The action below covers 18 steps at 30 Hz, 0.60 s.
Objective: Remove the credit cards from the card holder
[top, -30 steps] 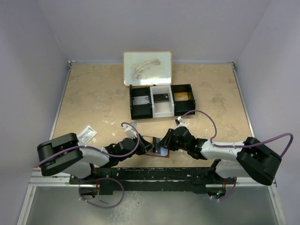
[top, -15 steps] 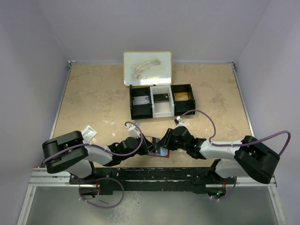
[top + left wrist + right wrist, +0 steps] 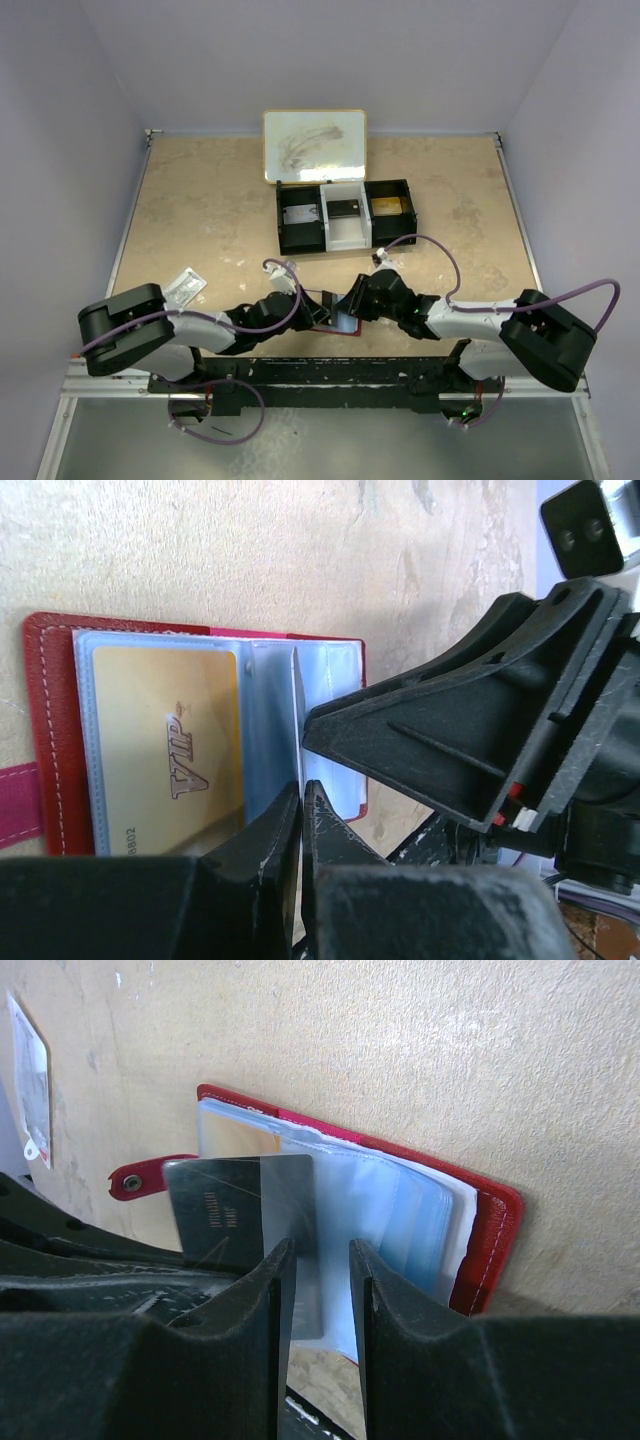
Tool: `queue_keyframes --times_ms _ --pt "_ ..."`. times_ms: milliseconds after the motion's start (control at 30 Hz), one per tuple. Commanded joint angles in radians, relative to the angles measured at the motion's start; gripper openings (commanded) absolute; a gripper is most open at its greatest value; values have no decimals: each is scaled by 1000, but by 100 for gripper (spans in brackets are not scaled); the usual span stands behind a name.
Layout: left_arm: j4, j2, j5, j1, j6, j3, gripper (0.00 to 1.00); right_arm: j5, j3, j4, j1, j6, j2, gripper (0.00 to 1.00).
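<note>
The red card holder (image 3: 325, 326) lies open on the table near the front edge, between both grippers. In the left wrist view a gold VIP card (image 3: 165, 750) sits in a clear sleeve against the red cover (image 3: 45, 730). My left gripper (image 3: 301, 785) is shut on the edge of one thin plastic sleeve, which stands upright. In the right wrist view a dark card (image 3: 225, 1210) shows inside that raised sleeve. My right gripper (image 3: 322, 1250) hangs over the pale sleeves, its jaws apart with nothing clamped between them. The red side tab (image 3: 135, 1180) points left.
A black three-compartment tray (image 3: 300, 243) with a white middle stands at the centre of the table, with cards lying in it. Behind it lies a white board (image 3: 314, 147). A small clear packet (image 3: 185, 287) lies at the left by my left arm.
My left arm shifted slightly toward the holder and came back. The card holder and the right gripper have stayed where they were.
</note>
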Motion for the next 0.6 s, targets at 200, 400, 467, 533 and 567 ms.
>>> queue_keyframes --times_ms 200,400,467,533,567 --pt "-221 -147 -70 2 51 40 0 21 4 -156 3 -35 45 33" --pt "-326 -219 -110 1 65 44 0 9 26 -157 3 -62 31 34" --pt "-343 -246 -116 1 69 42 0 0 41 -154 3 -85 8 35" --pt "-360 -271 -123 1 74 44 0 14 55 -155 3 -102 -27 36" --pt "-367 -284 -128 1 75 43 0 25 62 -154 2 -113 -47 37"
